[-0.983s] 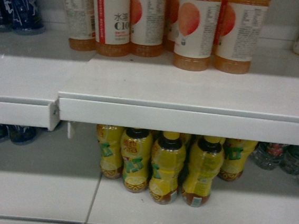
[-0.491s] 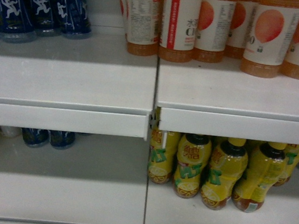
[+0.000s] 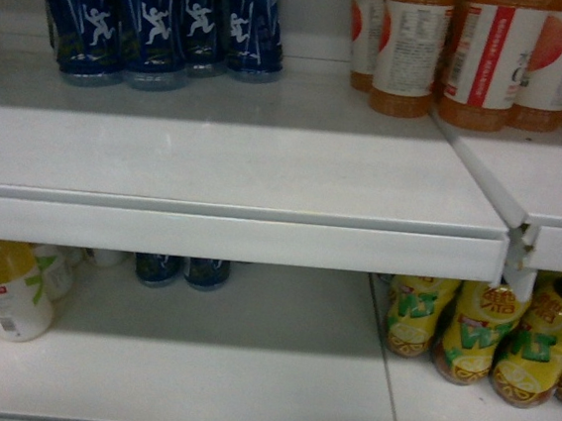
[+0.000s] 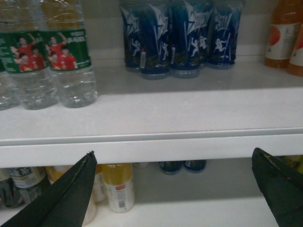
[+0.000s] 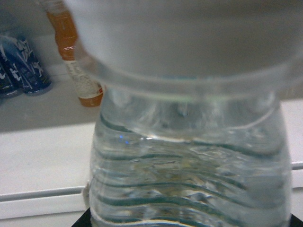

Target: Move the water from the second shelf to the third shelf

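A clear ribbed water bottle fills the right wrist view from very close, its top towards the camera. My right gripper is shut on it, and only dark finger corners show at the bottom edge. Two more water bottles with green labels and red-shirted figures stand at the upper shelf's left in the left wrist view. My left gripper is open and holds nothing, level with the shelf's front lip. Neither gripper shows in the head view.
Dark blue bottles stand at the back of the upper shelf, orange drinks to their right. Below are yellow lemon-tea bottles at right, a pale yellow bottle at left and two blue bottles at the back.
The head view has swung left: the orange and yellow bottles have slid to the right edge, and the blue bottles and the bare shelf stretch have come to the middle.
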